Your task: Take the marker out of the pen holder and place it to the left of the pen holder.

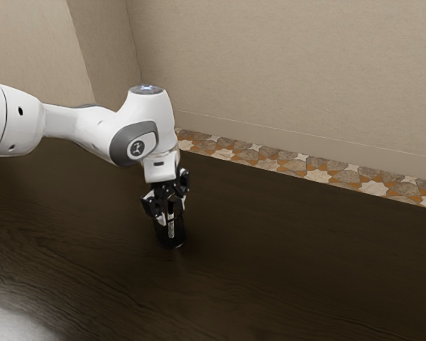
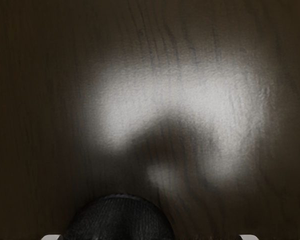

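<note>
Jaws wide at pen holder (image 1: 161, 237); exterior view: upright marker (image 1: 171, 212); wrist view: curved rim (image 2: 121, 195).

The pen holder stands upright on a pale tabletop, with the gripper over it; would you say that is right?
Not quite: the tabletop is dark brown, not pale, as the exterior view shows. The pen holder does stand upright on it, with the gripper over it.

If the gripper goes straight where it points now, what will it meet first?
Pointing down, the gripper would probably meet the marker in the pen holder first, or perhaps the holder's rim; depth is unclear.
</note>
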You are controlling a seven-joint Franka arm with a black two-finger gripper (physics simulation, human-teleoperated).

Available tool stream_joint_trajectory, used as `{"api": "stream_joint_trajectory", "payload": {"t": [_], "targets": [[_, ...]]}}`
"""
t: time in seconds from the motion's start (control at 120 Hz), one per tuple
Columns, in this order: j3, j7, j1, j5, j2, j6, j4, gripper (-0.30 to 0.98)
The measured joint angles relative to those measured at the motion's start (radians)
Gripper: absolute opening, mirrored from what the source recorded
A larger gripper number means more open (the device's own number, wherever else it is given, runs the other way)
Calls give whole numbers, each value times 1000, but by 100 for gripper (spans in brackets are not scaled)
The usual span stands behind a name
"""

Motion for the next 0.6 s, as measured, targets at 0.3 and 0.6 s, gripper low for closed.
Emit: {"api": "stream_joint_trajectory", "payload": {"t": [0.3,0.6], "targets": [[0,-12,0,6,2,1,8,32],[-9,-20,-1,7,7,1,17,23]]}}
